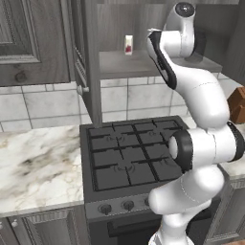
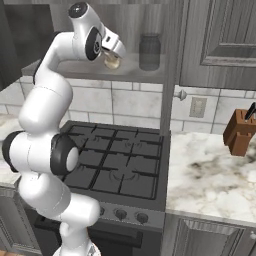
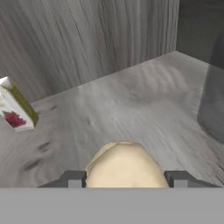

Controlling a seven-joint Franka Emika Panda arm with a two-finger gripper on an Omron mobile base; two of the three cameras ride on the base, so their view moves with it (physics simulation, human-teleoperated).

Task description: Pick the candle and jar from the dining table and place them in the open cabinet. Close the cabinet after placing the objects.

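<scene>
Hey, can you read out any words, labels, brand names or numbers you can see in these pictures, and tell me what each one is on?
No text can be read anywhere.
White carton on the cabinet shelf: a red mark, no legible letters.
Stove knobs: no readable markings.
Candle, jar and knife block: no labels.

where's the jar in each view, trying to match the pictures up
Left base view: I can't pick it out; the arm covers the right part of the cabinet shelf.
Right base view: the jar stands upper centre on the shelf, right of the claw holding the candle.
Hand view: grey translucent shape at the right edge, on the shelf.
Shared landmark: the small white carton, which shows in the left base and hand views.
</scene>
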